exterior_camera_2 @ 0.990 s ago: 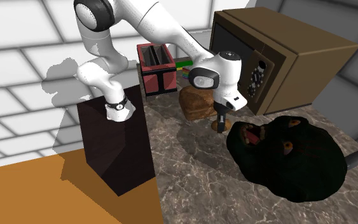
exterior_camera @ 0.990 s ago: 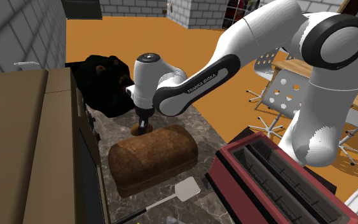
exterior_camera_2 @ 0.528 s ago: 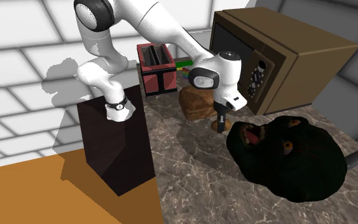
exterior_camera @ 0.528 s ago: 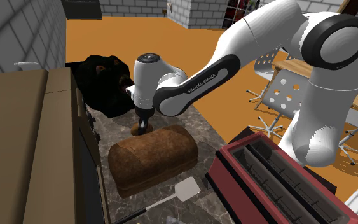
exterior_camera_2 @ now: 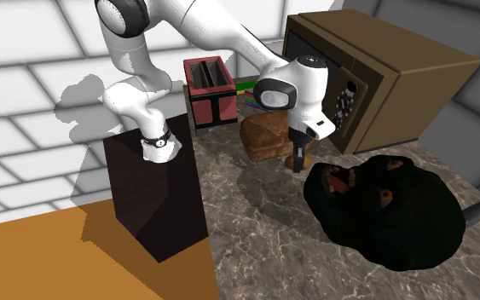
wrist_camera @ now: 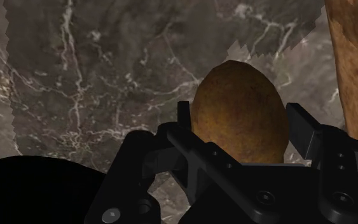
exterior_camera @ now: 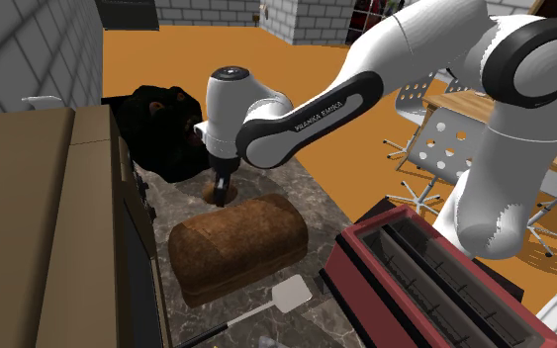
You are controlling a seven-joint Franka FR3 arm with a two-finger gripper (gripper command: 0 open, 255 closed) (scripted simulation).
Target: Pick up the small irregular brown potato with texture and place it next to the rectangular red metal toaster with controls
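The grasp looks made: the gripper, fingers partly closed, clasps the brown potato low over the marble counter, well apart from the red toaster, with the bread loaf between them. The next move probably calls for lifting clear of the loaf, then lowering the potato beside the toaster.

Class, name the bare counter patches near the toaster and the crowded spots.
Potato room: the strip between toaster and loaf; the wide counter between stand and black heap. Crowded: between loaf and microwave, spatula by the loaf.
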